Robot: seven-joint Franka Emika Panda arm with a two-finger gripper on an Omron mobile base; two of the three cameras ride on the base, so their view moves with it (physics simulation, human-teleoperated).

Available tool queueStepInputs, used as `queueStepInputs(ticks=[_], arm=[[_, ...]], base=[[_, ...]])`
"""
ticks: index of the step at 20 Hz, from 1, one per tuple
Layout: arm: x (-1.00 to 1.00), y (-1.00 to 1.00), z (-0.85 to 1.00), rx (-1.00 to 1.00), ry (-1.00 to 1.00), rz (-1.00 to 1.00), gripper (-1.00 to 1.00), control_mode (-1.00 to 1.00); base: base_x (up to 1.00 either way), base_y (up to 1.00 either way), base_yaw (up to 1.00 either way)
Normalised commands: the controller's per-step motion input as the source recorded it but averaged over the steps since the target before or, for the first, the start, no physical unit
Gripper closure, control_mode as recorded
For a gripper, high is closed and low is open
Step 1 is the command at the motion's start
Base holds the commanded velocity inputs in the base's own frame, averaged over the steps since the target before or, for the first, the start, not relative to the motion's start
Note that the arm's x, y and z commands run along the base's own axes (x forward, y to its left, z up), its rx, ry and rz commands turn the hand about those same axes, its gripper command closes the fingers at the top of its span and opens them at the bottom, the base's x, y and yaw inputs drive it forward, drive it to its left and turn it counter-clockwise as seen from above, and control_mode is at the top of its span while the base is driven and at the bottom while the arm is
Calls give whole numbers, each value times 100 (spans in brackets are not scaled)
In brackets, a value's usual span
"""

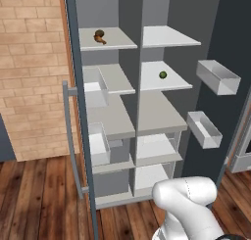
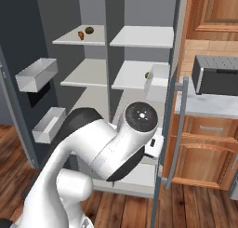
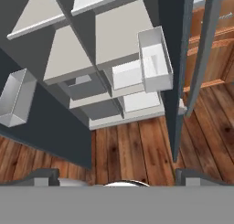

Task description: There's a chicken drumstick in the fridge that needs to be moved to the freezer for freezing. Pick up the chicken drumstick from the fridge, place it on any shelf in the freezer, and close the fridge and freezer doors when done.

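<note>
The top left shelf [image 1: 115, 40] carries 2 things close together near its middle: a dark brown lump [image 1: 99, 34] and, just in front of it, the orange-brown drumstick [image 1: 101, 40]. The top right shelf [image 1: 169, 36] is at the same height. 1 level down, the right shelf [image 1: 171, 80] holds a small green ball [image 1: 163, 75] near its middle. The left shelf [image 1: 117, 77] at that level and the wider slabs below [image 1: 157, 114] are light grey. The whole appliance stands on a wooden plank floor [image 1: 44, 200], seen also in the hand view [image 3: 132, 150].
</note>
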Motion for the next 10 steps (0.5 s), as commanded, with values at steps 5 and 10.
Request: queueStepInputs(ticks=[5,10], arm=[[0,-66,-8,1,-8,0,-100,-100],[0,-84,-11,3,-10,0,-100,-100]], base=[[0,0,0],[0,0,0]])
